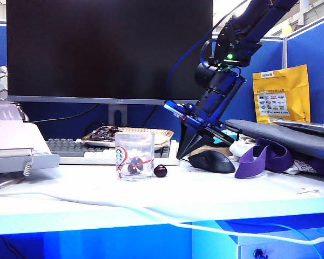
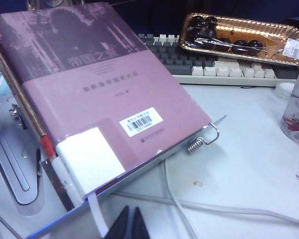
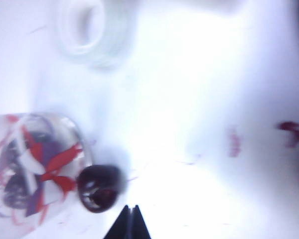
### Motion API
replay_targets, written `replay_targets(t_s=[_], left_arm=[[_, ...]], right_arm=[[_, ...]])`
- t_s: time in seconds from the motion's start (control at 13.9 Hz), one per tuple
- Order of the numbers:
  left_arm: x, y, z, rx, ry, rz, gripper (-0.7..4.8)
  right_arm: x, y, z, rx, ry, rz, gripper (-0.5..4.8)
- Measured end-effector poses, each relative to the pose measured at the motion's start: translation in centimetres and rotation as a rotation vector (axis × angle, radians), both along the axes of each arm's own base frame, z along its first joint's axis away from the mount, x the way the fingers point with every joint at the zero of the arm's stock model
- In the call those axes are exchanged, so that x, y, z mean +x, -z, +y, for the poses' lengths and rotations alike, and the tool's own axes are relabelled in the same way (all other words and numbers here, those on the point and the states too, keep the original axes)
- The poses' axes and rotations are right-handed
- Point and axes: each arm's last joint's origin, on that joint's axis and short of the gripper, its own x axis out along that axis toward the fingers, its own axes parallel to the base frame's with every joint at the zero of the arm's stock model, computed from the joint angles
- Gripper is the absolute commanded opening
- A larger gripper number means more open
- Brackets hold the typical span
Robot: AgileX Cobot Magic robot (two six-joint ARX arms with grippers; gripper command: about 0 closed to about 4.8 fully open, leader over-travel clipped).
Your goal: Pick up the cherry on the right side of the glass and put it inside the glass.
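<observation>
The cherry (image 1: 160, 171) is a small, glossy, dark maroon ball on the white desk, just right of the glass (image 1: 134, 155). The glass is a short clear tumbler with a green logo and red markings; something dark shows inside it. My right gripper (image 1: 180, 157) hangs shut and empty a little right of and above the cherry, tips pointing down toward the desk. In the right wrist view the cherry (image 3: 98, 187) lies close to the shut tips (image 3: 131, 208), with the glass (image 3: 35, 167) beside it. My left gripper (image 2: 131, 213) is shut, empty, low over the desk by a pink book (image 2: 89, 94).
A black computer mouse (image 1: 211, 161) sits just right of my right gripper. A purple strap (image 1: 263, 156) lies further right. Behind the glass are a keyboard (image 1: 75, 148) and a foil tray of cherries (image 1: 129, 135). A white cable (image 1: 151, 213) crosses the desk front.
</observation>
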Motion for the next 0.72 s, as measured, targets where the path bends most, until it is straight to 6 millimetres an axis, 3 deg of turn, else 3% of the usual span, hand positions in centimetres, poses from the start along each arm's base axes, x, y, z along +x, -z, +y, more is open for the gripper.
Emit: replay_targets(t_s=[0.07,0.22,0.29,0.72], left_arm=[[0.00,0.00,0.00,0.000,0.000,0.000,-0.05],[0.00,0.00,0.00,0.000,0.000,0.000,-0.05],[0.00,0.00,0.00,0.000,0.000,0.000,-0.05],[0.00,0.00,0.00,0.000,0.000,0.000,-0.05]], right_arm=[[-0.09,-0.02,0.18,0.015,-0.012,0.005,0.69],[-0.20,-0.15,0.31,0.096,-0.056,0.030,0.97],[-0.30,-0.19,0.40,0.130,-0.072,0.047,1.90],[-0.56,-0.11,0.39,0.138,-0.042,0.102,2.75]])
